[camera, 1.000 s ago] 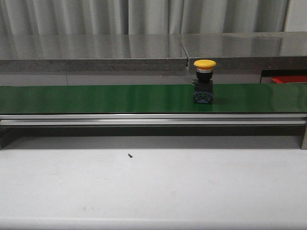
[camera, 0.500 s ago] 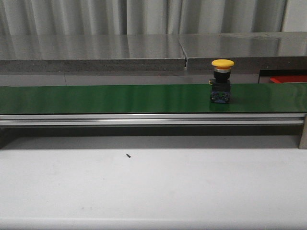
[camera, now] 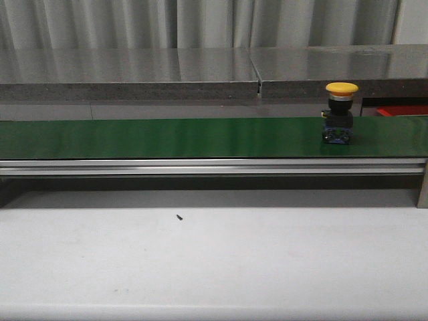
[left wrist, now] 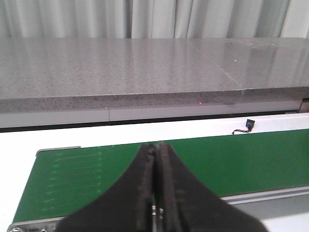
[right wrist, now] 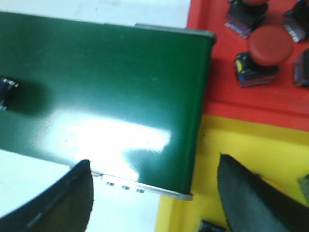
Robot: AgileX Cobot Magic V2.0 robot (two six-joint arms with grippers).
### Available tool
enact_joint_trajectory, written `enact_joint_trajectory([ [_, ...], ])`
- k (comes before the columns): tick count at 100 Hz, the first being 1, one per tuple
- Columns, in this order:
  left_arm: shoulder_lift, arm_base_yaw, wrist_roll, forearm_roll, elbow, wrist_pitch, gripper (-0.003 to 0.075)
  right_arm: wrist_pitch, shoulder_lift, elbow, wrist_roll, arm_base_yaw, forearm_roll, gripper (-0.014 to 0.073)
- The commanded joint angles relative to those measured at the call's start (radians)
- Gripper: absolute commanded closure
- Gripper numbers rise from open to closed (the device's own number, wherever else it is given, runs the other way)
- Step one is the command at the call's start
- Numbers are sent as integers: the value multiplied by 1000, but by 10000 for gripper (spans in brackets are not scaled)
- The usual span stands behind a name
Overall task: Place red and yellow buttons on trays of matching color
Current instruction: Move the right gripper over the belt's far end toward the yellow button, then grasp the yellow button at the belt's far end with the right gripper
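A yellow button point(camera: 341, 112) with a black and blue base stands upright on the green conveyor belt point(camera: 167, 137), near its right end. Neither gripper shows in the front view. In the right wrist view my right gripper point(right wrist: 154, 160) is open and empty above the belt's end point(right wrist: 145, 82), next to the yellow tray point(right wrist: 241, 145) and the red tray point(right wrist: 212, 82). Red buttons point(right wrist: 270, 46) lie in the red tray. A dark base point(right wrist: 4, 92) shows at that view's edge on the belt. My left gripper point(left wrist: 157, 146) is shut and empty over the belt point(left wrist: 241, 159).
A grey stone ledge point(camera: 134, 73) runs behind the belt, and a metal rail point(camera: 200, 166) runs along its front. A red tray corner point(camera: 401, 110) shows at the far right. A small dark speck point(camera: 179, 217) lies on the white table. A small connector and wire point(left wrist: 246, 125) lies behind the belt.
The yellow button has travelled to the right along the belt, from about the middle right to near the right end.
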Motion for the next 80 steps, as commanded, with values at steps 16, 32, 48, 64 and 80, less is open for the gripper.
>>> enact_joint_trajectory([
  [16, 4, -7, 0, -25, -26, -32, 739, -94, -69, 100, -55, 132, 16, 55],
  [32, 4, -7, 0, -25, -26, -32, 739, -160, -69, 140, -55, 207, 15, 55],
  [48, 4, -7, 0, -25, -26, -32, 739, -243, -68, 141, -55, 265, 15, 55],
  [64, 4, -7, 0, -25, -26, -32, 739, -314, -64, 141, -55, 305, 16, 55],
  [80, 4, -7, 0, -25, -26, -32, 739, -387, -46, 140, -55, 311, 32, 55],
])
